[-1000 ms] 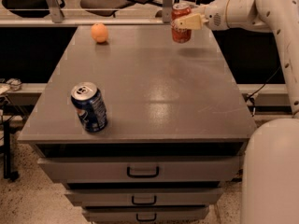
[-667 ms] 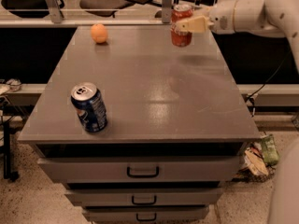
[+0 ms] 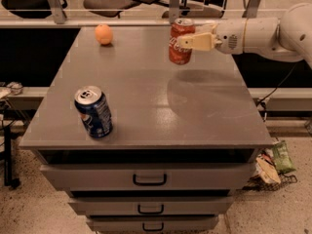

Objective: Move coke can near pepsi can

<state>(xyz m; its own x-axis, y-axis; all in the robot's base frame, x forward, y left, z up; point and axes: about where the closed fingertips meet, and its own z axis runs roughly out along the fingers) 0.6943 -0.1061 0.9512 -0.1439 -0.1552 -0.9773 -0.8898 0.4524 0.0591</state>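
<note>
The red coke can [image 3: 181,42] is upright at the far side of the grey table top [image 3: 146,106], right of centre. My gripper [image 3: 191,40] comes in from the right and is shut on the coke can, its cream fingers [image 3: 196,42] around the can's right side. The can looks lifted slightly off the surface. The dark blue pepsi can [image 3: 93,111] stands upright near the front left corner, far from the coke can.
An orange [image 3: 103,34] lies at the far left of the table top. The table has drawers [image 3: 148,177] below its front edge. Office chairs stand behind a rail [image 3: 122,21] at the back. A basket with snack bags [image 3: 273,165] sits on the floor at the right.
The arm has swung left and slightly nearer, carrying the coke can with it. The robot's white body has left the right foreground. The pepsi can and orange have not moved.
</note>
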